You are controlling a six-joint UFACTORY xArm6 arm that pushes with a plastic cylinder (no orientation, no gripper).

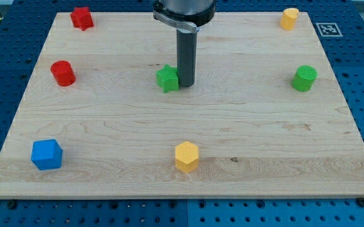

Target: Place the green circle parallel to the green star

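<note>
The green circle point(305, 78) stands near the board's right edge, at mid height. The green star point(167, 78) lies near the board's centre, a little toward the view's top. The two green blocks sit at about the same height in the view. My tip point(186, 84) rests on the board right beside the star's right side, touching or almost touching it. The rod rises straight up from there to the arm at the view's top. The green circle is far to the right of my tip.
A red star point(81, 17) sits at the top left, a red circle point(62, 73) at the left, a blue cube point(46, 154) at the bottom left. A yellow hexagon point(186, 156) lies at the bottom centre, a yellow block point(289, 18) at the top right.
</note>
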